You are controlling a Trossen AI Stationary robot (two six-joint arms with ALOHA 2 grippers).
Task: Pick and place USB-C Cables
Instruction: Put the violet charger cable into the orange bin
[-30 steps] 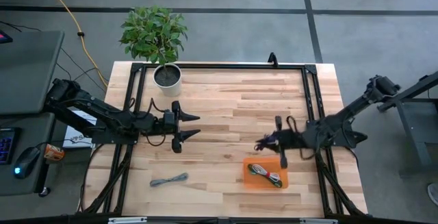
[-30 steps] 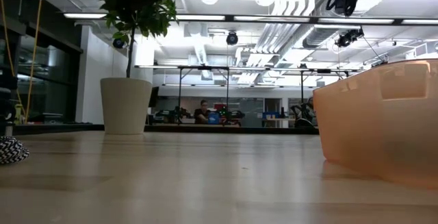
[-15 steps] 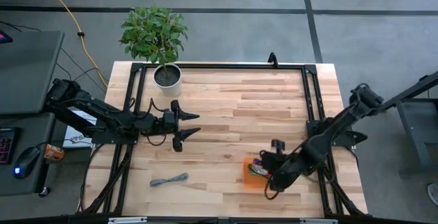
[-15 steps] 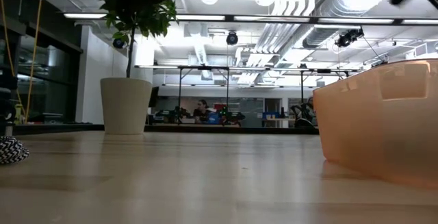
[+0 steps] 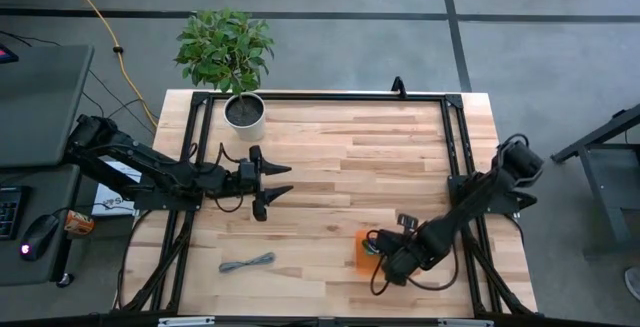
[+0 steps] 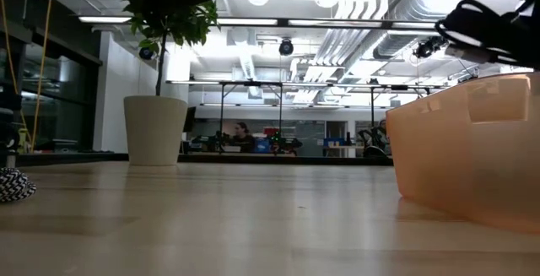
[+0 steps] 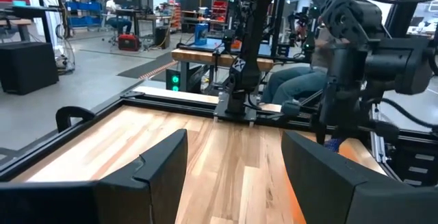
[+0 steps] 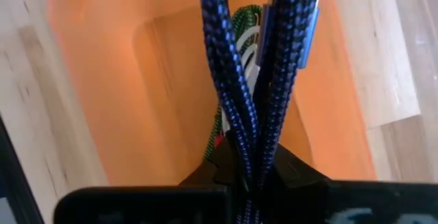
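Note:
The dark blue USB-C cable point(image 8: 236, 80) is in my right gripper point(image 8: 250, 166), which is shut on it and sits over the orange tray point(image 5: 362, 248) near the table's near right corner. A green cable point(image 8: 241, 18) lies inside the tray point(image 8: 109, 80) beneath the blue one. The grey cable point(image 5: 247, 262) lies flat on the table near the near edge, left of the tray. My left gripper point(image 5: 277, 185) is open and hovers over the table's left middle, touching nothing. My right gripper pinches the dark blue cable bundle, several braided strands together point(image 8: 253, 148), between its two fingers point(image 8: 212, 172). The fingers come from above, pointing down into the tray. The strands run on past the fingertips over the tray's floor; whether their far end touches it I cannot tell.
A potted plant point(image 5: 243, 110) stands at the far left of the table. A black frame rail point(image 5: 320, 97) runs around the tabletop. In the low view the tray's wall point(image 6: 464, 149) fills the right side, with my right gripper point(image 6: 489, 18) above it. Bare wood lies mid-table.
My right gripper, carrying the blue cable, has moved from the table's right middle toward the near edge and down over the orange tray, tipping to point downward. The cable now hangs inside the tray. The left arm has kept still.

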